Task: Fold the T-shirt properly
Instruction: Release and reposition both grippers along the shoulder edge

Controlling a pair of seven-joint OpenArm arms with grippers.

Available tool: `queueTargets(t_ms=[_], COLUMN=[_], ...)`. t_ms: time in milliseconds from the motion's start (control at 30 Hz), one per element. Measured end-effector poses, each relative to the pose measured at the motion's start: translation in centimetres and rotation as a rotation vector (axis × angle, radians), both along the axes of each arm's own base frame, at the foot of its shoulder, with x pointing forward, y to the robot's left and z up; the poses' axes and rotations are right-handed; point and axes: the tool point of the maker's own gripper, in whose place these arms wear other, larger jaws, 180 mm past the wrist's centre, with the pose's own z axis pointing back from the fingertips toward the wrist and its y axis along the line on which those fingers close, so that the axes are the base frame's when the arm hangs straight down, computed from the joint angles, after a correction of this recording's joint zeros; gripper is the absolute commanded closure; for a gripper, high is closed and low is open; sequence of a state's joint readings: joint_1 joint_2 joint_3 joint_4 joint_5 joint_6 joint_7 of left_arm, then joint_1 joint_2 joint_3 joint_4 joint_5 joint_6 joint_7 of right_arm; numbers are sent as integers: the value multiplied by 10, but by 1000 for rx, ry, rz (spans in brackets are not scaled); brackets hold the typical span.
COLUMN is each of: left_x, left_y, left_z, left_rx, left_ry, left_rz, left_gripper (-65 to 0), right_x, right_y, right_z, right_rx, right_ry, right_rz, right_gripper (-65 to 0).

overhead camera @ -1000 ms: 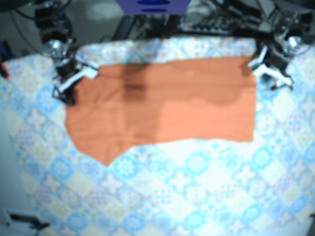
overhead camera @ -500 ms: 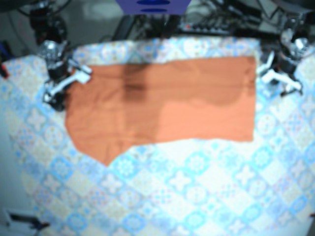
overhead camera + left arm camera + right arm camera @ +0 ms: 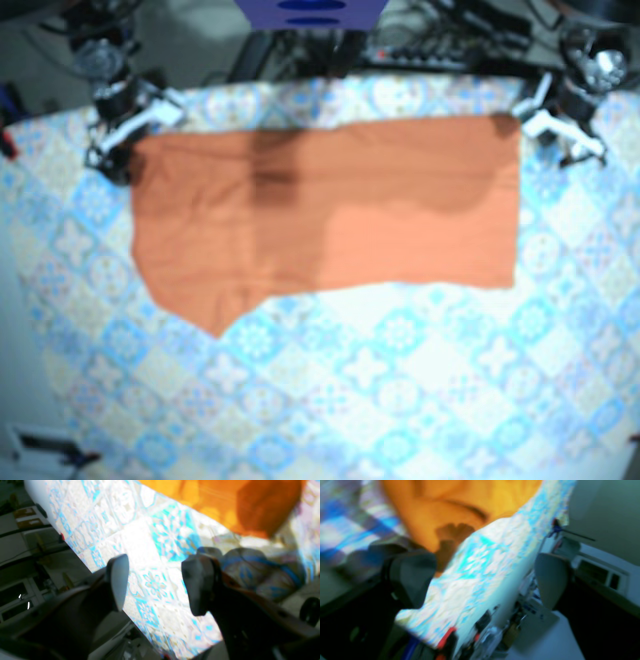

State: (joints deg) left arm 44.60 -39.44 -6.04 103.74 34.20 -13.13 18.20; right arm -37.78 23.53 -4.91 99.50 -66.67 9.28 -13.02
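Orange T-shirt (image 3: 330,215) lies flat across my worktop (image 3: 400,400), long axis side to side; I see left hand (image 3: 157,582) and right hand (image 3: 482,580) spread, empty.

We record the right gripper (image 3: 480,580) with its jaws spread wide and nothing between them. One finger (image 3: 411,576) stands close to the near edge of the orange T-shirt (image 3: 460,502), where a dark shadow falls; we cannot tell whether it touches the fabric. The other finger (image 3: 551,578) hangs out past the table's edge. The blue-and-white tablecloth (image 3: 482,560) shows in the gap between them. The view is blurred, and we cannot identify the clutter (image 3: 482,630) below the edge.
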Motion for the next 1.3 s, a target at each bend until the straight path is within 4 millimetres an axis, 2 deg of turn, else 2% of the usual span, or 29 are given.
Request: queueTargets(t_ms=[100,267,433,633,767,1100,1300], left_x=[-7,-11,-11,-11,-12,-12,-12], left_y=[-4,-4,-4,-4,-3,-3,-3], left_z=[-2,-3,-3,-3,-3,-4,-3], left_rx=[-10,-10,-10,-10,-5,-7,-6], left_ry=[13,23,24,21,23,24,24], left_rz=[-5,-5,-4,-3,-2,-1,-1], left_gripper=[-355,-355,-355,-355,-355,-355,-355], right_x=[-16,-23,-19,2,-3,-6,4], right_y=[-4,-1,-1,10,11,8,3], right_z=[-6,-9,-8,-12,-27,-33,-34], right_rx=[-9,-2,-4,30,21,20,8], right_ry=[40,57,46,13,56,59,43], right_rz=[-5,0,-2,-2,2,-8,-15], right_gripper=[-644,-644,-644,-644,-644,-644,-644])
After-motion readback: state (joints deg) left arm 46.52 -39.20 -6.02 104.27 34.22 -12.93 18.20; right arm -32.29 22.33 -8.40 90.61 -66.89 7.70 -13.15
